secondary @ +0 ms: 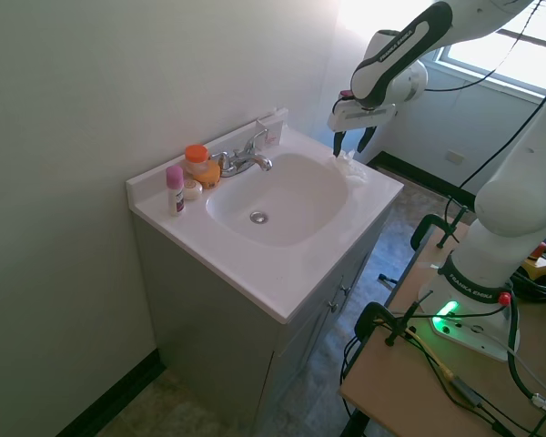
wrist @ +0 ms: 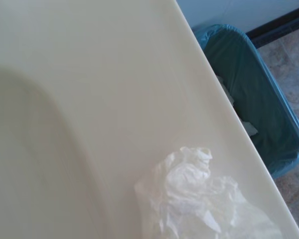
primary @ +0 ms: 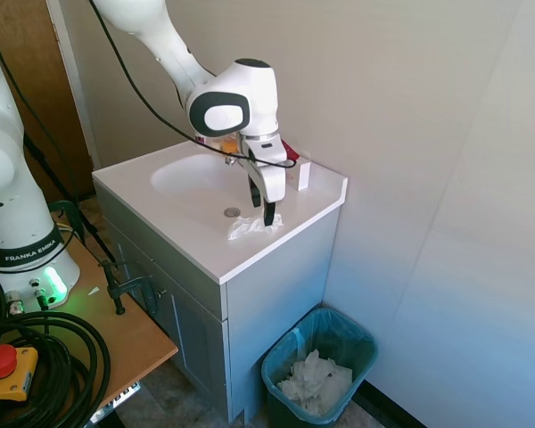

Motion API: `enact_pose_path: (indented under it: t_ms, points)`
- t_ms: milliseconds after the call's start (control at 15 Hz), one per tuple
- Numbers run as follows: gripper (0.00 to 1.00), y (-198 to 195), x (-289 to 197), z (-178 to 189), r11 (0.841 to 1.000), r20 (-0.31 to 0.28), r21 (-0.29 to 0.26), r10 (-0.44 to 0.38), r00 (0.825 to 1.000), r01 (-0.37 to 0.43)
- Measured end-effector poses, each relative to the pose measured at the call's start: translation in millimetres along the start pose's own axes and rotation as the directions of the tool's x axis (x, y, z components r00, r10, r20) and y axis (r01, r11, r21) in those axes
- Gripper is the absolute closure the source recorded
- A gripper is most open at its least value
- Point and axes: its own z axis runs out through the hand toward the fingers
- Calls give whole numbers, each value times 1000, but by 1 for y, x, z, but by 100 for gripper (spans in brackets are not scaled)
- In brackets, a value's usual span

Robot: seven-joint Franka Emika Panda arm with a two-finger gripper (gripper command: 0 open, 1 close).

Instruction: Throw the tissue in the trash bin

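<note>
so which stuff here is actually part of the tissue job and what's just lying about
Part of the job:
- tissue, crumpled on the counter by the basin
- trash bin, on the floor beside the vanity
- gripper, open just above the tissue

Just lying about:
- faucet
- orange-capped jar
- pink-capped bottle
- paper wad already in the bin

A white vanity sink [secondary: 282,196] with a chrome faucet [secondary: 246,157] – beside it an orange-capped jar [secondary: 197,158] and a pink-capped bottle [secondary: 175,189] – tops a grey cabinet [primary: 250,312].
</note>
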Motion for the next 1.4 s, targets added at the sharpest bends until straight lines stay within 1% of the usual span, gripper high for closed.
enact_pose_path:
  t_ms: [67, 133, 267, 533, 667, 867, 1400]
  points:
    - [0, -5, -1, 6, 1000, 5, -7, -9, 1000, 9]
    - [100, -9, -1, 11, 1000, 12, -13, -16, 1000, 16]
    - [100, -10, -1, 18, 1000, 27, -21, -17, 1000, 18]
    - [100, -7, 4, 19, 999, 30, -28, -16, 999, 17]
    - [100, -6, 5, 19, 999, 30, -27, -16, 999, 17]
    - [100, -9, 1, 20, 1000, 46, -20, -22, 999, 23]
    - [100, -11, -4, 22, 999, 68, -26, -40, 997, 42]
